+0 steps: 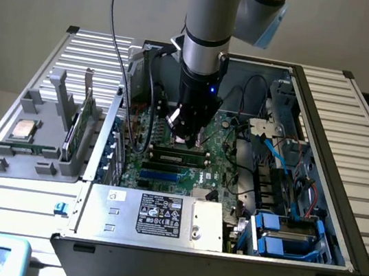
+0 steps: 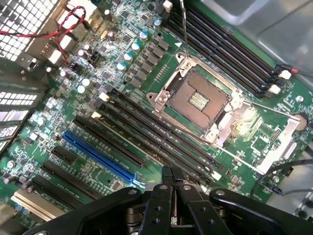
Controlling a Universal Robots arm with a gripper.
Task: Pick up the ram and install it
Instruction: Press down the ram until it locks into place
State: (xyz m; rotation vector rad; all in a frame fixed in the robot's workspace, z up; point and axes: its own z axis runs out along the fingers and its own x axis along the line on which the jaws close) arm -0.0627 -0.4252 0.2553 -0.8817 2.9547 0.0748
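Observation:
My gripper [image 1: 186,138] hangs low inside the open computer case, over the motherboard [image 1: 223,133]. In the wrist view its two thin fingertips [image 2: 167,172] are pressed together, shut, with nothing showing between them, right above the bank of long black slots [image 2: 156,137]. The ram [image 1: 180,155], a long dark-green stick with black chips, stands along the slots directly under the gripper's tip in the exterior view. I cannot tell whether the tip touches it. The empty processor socket [image 2: 198,100] lies just past the slots.
A grey holder [image 1: 0,164] outside the case on the exterior view's left carries a square silver processor [image 1: 22,130] and a tall green card with a bracket [image 1: 82,123]. The power supply box [image 1: 152,215], blue drive bays [image 1: 288,237] and loose cables [image 1: 255,86] crowd the case. A blue slot [image 2: 98,156] lies beside the black ones.

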